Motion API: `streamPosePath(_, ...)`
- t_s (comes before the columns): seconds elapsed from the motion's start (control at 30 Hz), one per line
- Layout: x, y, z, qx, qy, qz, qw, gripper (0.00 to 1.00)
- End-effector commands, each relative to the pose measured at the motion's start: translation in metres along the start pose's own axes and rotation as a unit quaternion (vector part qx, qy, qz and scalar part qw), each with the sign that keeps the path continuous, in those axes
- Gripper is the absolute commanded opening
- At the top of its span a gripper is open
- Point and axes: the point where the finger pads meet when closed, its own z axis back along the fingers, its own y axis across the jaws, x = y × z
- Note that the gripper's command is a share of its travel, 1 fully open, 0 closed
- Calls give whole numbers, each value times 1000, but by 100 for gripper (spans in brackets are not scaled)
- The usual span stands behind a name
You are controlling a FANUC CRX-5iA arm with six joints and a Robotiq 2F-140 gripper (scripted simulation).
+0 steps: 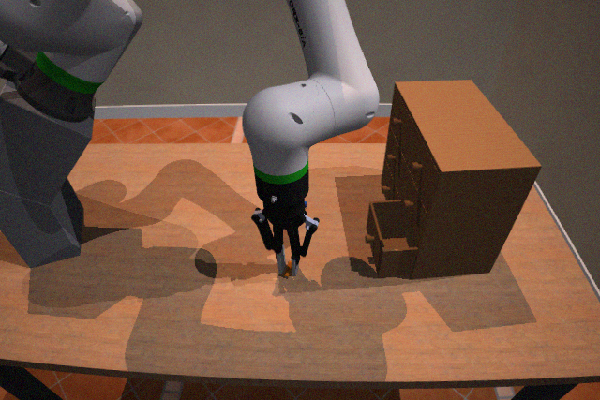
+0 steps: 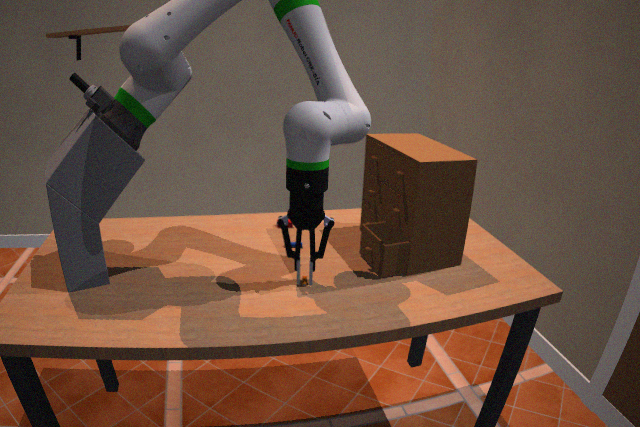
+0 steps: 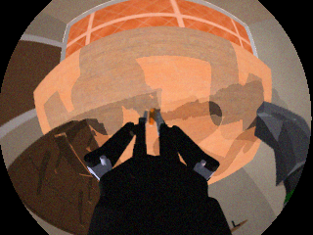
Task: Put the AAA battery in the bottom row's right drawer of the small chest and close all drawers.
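"Where do your fingers (image 1: 294, 267) (image 2: 311, 272) stand?"

"Narrow, a small gap between them, clamped on nothing. They point down at the table (image 1: 338, 357) (image 2: 155, 329) (image 3: 181, 73), and the battery (image 1: 288, 270) (image 2: 304, 281) (image 3: 152, 117) lies down there between the tips."

"So you close next?"

"I'd say so. First I'd check that both tips straddle its middle, low but not pressing into the wood. Then squeeze gently; it's small and round and could roll or squirt out. I'd lift straight up and look before I travel."

"And the chest (image 1: 465, 221) (image 2: 439, 215) (image 3: 39, 176)?"

"The bottom right drawer (image 1: 396, 262) (image 2: 395, 259) (image 3: 80, 139) is pulled part way out. I see nothing in the part of it that shows from above, but I can't see all the inside. I'd release low over it, clear of the upper fronts, then push it home softly so the chest doesn't shift."

"Anything else out?"

"A blue thing (image 1: 306, 204) (image 2: 295, 245) behind my fingers. That stays on the table."
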Motion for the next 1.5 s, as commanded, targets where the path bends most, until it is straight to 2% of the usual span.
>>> streamPosePath(0.0, 0, 0, 0, 0, 0, 0, 1000, 15)
streamPosePath(0.37, 0, 0, 0, 0, 0, 0, 1000, 15)
streamPosePath(0.4, 0, 0, 0, 0, 0, 0, 1000, 3)
streamPosePath(1.2, 0, 0, 6, 0, 0, 0, 1000, 3)
streamPosePath(1.27, 0, 0, 20, 0, 0, 0, 1000, 3)
streamPosePath(1.47, 0, 0, 87, 0, 0, 0, 1000, 3)
